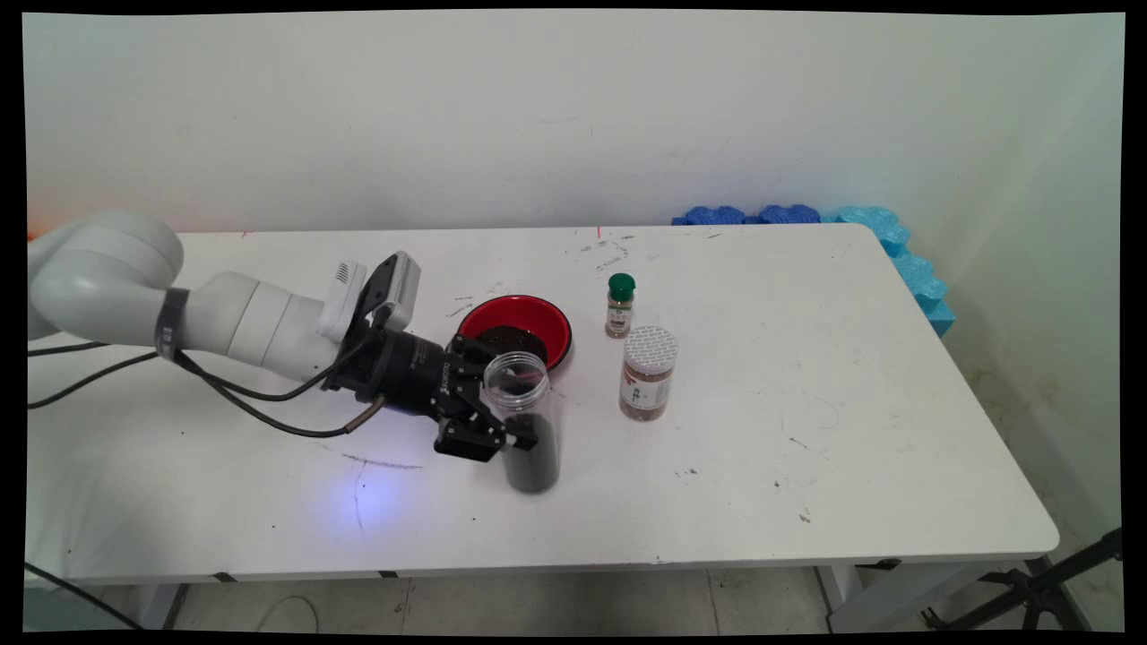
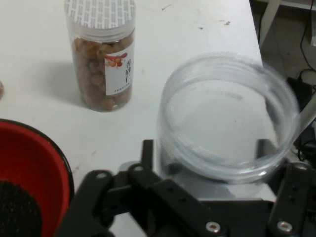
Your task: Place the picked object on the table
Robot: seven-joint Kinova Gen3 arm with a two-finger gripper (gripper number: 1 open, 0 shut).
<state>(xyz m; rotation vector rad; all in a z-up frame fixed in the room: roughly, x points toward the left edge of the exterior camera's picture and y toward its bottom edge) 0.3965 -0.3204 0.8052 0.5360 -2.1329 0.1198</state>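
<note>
Black and two-fingered, the gripper (image 1: pixel 513 421) (image 2: pixel 207 163) is clamped on a clear, lidless plastic jar (image 1: pixel 525 421) (image 2: pixel 228 116), one finger on each side of its wall. In the main view the jar stands upright on the white table (image 1: pixel 806 430) (image 2: pixel 39 64), with dark grains filling its lower half and its upper half clear. In the hand view its round open mouth sits right between the fingers. Behind the gripper, just beyond the jar, lies a red bowl with a black rim (image 1: pixel 522 329) (image 2: pixel 29 173) holding a dark heap. To the right of the gripper stands a clear jar with a white grey-patterned lid (image 1: pixel 647 373) (image 2: pixel 101 49), filled with brown pieces; its white label carries red and dark characters too small to read. Farther back is a small spice bottle with a green cap (image 1: pixel 620 305), its label unreadable.
</note>
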